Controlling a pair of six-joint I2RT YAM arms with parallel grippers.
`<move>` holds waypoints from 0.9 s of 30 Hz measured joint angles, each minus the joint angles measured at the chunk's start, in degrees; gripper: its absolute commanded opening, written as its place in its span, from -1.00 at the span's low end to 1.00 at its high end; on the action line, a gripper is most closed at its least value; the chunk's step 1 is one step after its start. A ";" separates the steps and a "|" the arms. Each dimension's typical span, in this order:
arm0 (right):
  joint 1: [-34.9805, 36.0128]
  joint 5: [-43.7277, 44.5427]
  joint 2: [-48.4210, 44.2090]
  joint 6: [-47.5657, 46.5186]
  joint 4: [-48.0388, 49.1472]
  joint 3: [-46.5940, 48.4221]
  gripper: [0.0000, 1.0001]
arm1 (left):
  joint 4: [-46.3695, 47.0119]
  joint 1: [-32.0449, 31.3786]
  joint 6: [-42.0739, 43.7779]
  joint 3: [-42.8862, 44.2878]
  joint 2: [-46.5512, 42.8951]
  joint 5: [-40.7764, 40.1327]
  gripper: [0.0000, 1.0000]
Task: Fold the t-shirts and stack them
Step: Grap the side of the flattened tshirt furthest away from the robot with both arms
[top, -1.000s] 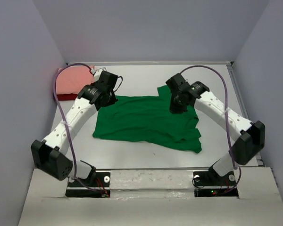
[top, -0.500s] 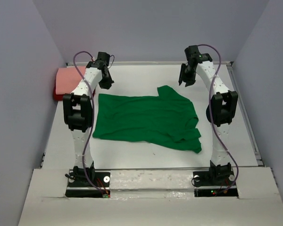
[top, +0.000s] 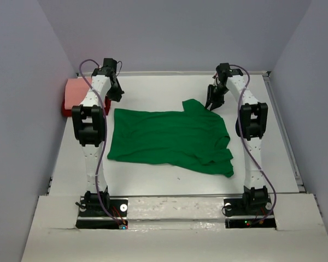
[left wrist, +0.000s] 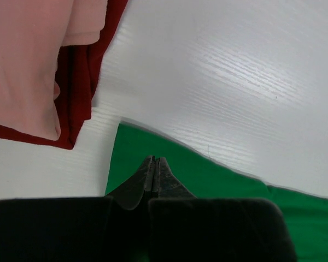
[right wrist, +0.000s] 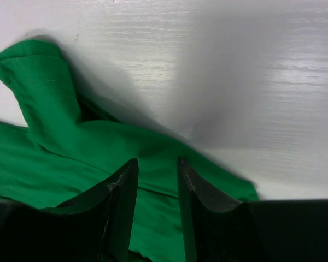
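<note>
In the far left corner of the table (top: 153, 188) the pink shirt (left wrist: 22, 54) lies folded on the dark red shirt (left wrist: 79, 76). The left gripper (left wrist: 154, 164), closed on nothing, hangs over the far left corner of the green shirt (top: 169, 142), spread mid-table, long side running left-right. The right gripper (right wrist: 156, 161), fingers apart, hangs by its far right sleeve; touching or not is unclear.

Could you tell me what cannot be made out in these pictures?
- Top view: the salmon-pink t-shirt covers most of the dark red t-shirt.
- Left wrist view: the picture's edge cuts off that stack; the left gripper hides some of the green t-shirt.
- Right wrist view: whether the right gripper touches the cloth is unclear.
</note>
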 measured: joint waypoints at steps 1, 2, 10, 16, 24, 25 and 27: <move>0.00 -0.90 0.55 -0.07 -0.17 0.24 -0.15 | 0.02 0.17 0.04 -0.22 0.20 0.55 -0.88; 0.00 -1.57 0.83 -0.09 -0.22 0.42 -0.14 | 0.04 0.37 0.09 -0.61 0.31 1.18 -0.88; -1.57 -6.34 2.16 -0.07 -0.02 4.68 -0.12 | 0.57 1.05 0.72 -2.34 0.31 3.80 -0.88; -2.86 -7.89 3.02 -0.61 0.81 4.83 -0.12 | 0.76 1.05 0.94 -2.75 0.33 4.31 -0.85; -4.28 -14.29 4.74 -1.75 3.45 2.16 -0.09 | 0.96 1.84 0.70 -3.80 0.33 4.61 -0.70; -4.35 -14.91 4.74 -1.81 3.87 1.99 -0.09 | 0.96 2.10 0.61 -3.93 0.33 4.61 -0.70; -4.52 -16.15 4.74 -2.03 4.44 1.79 -0.09 | 1.05 2.51 0.46 -4.28 0.33 4.59 -0.70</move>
